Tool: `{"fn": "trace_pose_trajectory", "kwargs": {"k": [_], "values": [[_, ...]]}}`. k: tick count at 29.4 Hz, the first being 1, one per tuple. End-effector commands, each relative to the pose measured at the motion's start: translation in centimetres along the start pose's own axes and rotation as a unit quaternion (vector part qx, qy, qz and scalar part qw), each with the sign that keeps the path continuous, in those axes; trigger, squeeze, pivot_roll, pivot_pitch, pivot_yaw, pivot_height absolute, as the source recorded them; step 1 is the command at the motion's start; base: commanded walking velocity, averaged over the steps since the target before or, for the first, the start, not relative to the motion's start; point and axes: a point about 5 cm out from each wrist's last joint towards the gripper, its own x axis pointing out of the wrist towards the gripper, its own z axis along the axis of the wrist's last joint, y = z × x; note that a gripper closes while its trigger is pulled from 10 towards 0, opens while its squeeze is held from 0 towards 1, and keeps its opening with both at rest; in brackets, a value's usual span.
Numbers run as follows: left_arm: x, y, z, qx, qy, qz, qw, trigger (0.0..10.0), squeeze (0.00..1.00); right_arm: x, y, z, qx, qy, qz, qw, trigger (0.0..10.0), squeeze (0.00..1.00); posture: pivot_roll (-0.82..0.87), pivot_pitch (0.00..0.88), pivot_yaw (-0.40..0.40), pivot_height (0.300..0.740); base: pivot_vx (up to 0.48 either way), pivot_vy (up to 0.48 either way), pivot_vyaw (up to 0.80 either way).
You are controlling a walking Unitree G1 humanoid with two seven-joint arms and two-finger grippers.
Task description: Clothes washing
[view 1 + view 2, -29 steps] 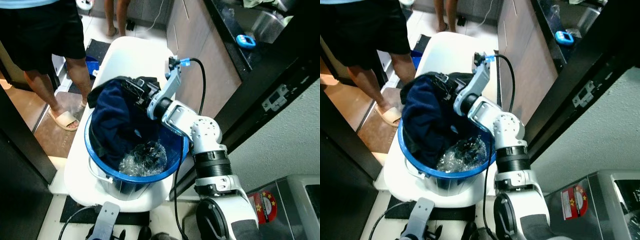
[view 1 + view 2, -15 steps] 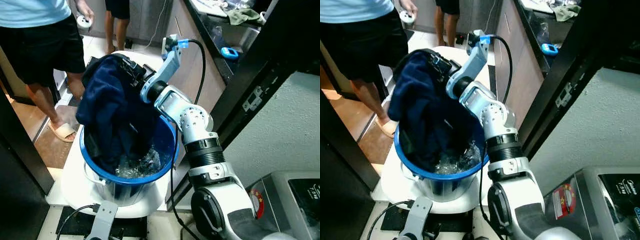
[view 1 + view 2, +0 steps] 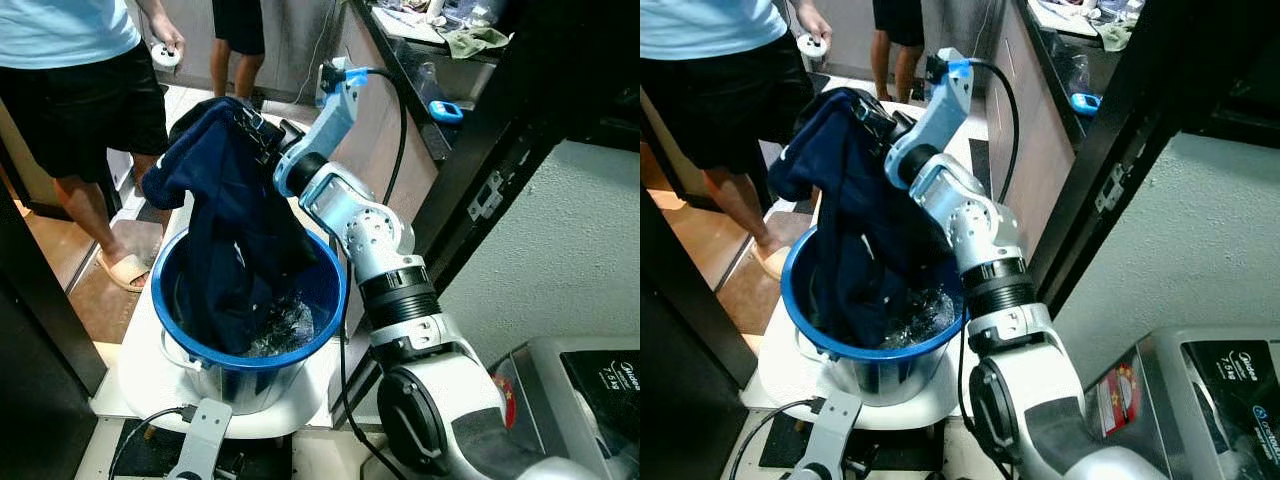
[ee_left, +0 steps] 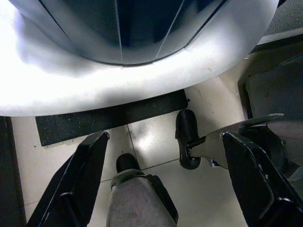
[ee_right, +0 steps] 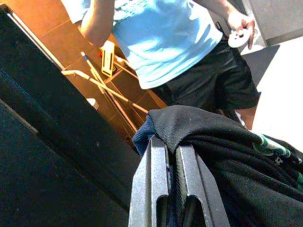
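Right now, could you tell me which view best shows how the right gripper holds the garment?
The right wrist view: both fingers sit pressed together with the dark garment bunched over them. The eye views show the right gripper lifting the garment above the blue bucket, but cloth hides the fingertips. The left wrist view shows the bucket's lower side.

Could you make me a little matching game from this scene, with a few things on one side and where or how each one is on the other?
Things:
1. navy garment
2. blue bucket
3. right gripper
4. left gripper

States:
A. open, hanging low over the tiled floor
B. standing on the white surface, holding wet laundry
C. shut on cloth, raised above the bucket
D. lifted partway, lower end trailing down into the bucket

Pairs: 1-D, 2-B, 3-C, 4-A
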Motion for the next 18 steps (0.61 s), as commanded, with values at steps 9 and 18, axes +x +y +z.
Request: {"fn": "trace_pose_trajectory", "kwargs": {"k": [9, 18], "values": [[-0.1, 0.1, -0.4, 0.001, 0.01, 0.001, 1.0, 10.0, 0.0, 0.4, 0.3, -0.1, -0.135, 0.004, -0.01, 0.991, 0.0, 0.0, 0.23, 0.0, -0.143, 0.74, 0.0, 0.0, 0.0], [0.0, -0.2, -0.4, 0.004, 0.013, -0.005, 1.0, 10.0, 0.0, 0.2, -1.3, 1.7, -0.131, -0.021, -0.049, 0.99, 0.0, 0.0, 0.22, 0.0, -0.138, 0.74, 0.0, 0.0, 0.0]]}}
